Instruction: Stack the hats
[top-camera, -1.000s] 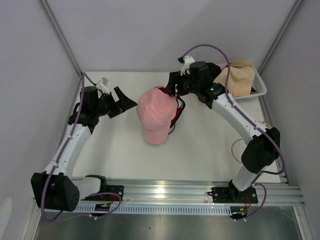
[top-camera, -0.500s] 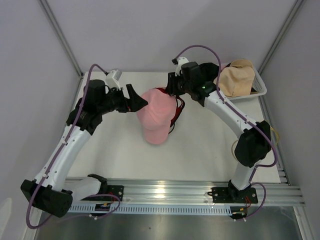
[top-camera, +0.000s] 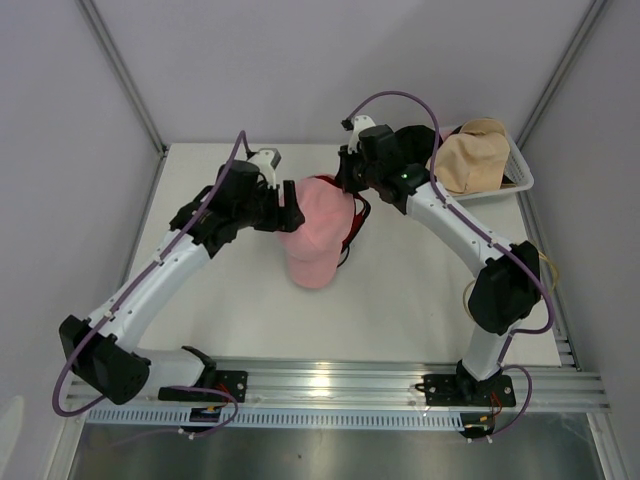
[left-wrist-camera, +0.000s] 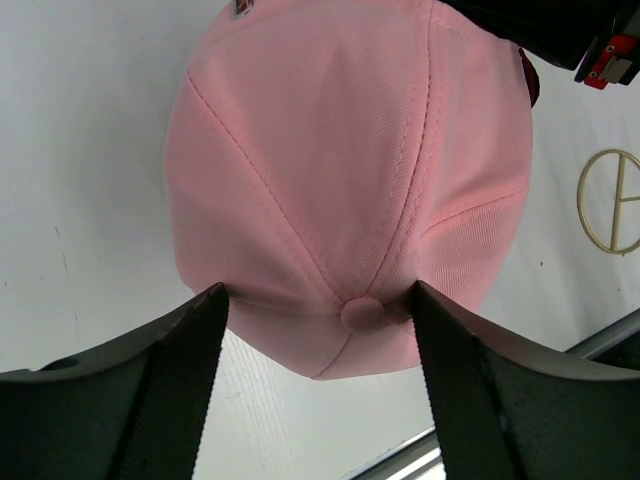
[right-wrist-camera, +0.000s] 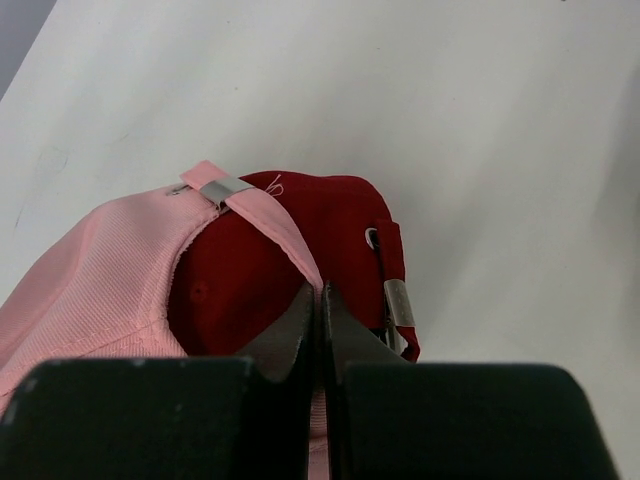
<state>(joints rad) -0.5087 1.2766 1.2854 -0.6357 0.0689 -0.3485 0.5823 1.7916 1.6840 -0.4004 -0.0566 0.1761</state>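
A pink baseball cap (top-camera: 312, 228) lies over a red cap (top-camera: 356, 222) in the middle of the table, brim toward the arms. My left gripper (top-camera: 292, 212) is at the cap's left side. In the left wrist view its jaws (left-wrist-camera: 320, 295) stand wide across the pink crown (left-wrist-camera: 340, 150), both fingertips touching the fabric. My right gripper (top-camera: 345, 183) is at the back of the caps. It (right-wrist-camera: 322, 295) is shut on the pink cap's back strap (right-wrist-camera: 270, 215), with the red cap (right-wrist-camera: 320, 215) showing underneath. A tan hat (top-camera: 470, 160) lies in the basket.
The white mesh basket (top-camera: 522, 178) stands at the table's far right corner. A thin gold ring (left-wrist-camera: 612, 200) lies flat on the table near the right arm's base. Grey walls close in the table on both sides, and a metal rail runs along the near edge.
The left arm has swung right to the pink cap, and its jaws have narrowed around the crown. The right gripper has closed on the back strap.
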